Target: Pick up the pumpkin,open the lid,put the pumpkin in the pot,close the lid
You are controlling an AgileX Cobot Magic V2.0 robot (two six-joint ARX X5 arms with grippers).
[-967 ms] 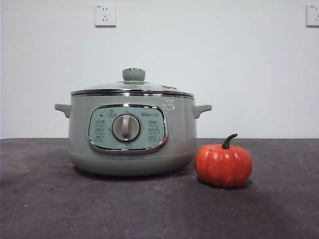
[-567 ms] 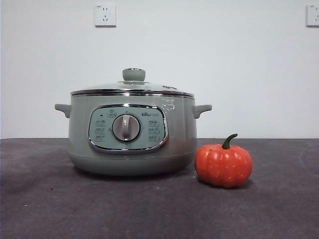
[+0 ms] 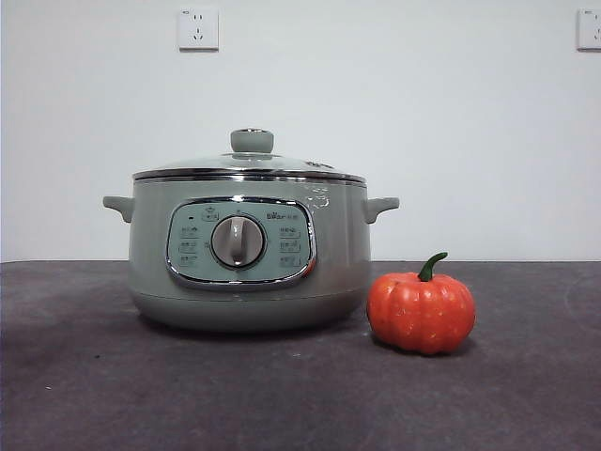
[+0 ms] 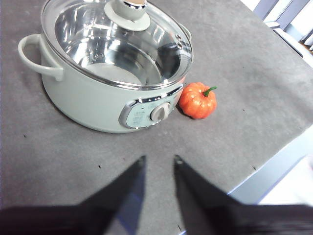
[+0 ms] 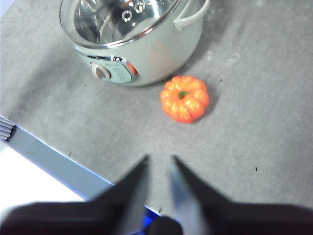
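Observation:
The orange-red pumpkin [image 3: 422, 312] with a green stem sits on the dark table just right of the pot [image 3: 248, 252], close to its base. The glass lid [image 3: 250, 165] with its sage-green knob rests shut on the pot. Neither arm shows in the front view. In the left wrist view my left gripper [image 4: 159, 160] is open and empty, high above the table in front of the pot [image 4: 88, 98], with the lid [image 4: 117, 39] and pumpkin [image 4: 197, 101] beyond. In the right wrist view my right gripper [image 5: 159, 158] is open and empty, above the table short of the pumpkin [image 5: 185, 98].
The grey table's front edge [image 5: 54, 159] runs near the right gripper and also shows in the left wrist view [image 4: 274, 169]. Bare table lies around the pot and pumpkin. A white wall with two sockets [image 3: 198, 28] stands behind.

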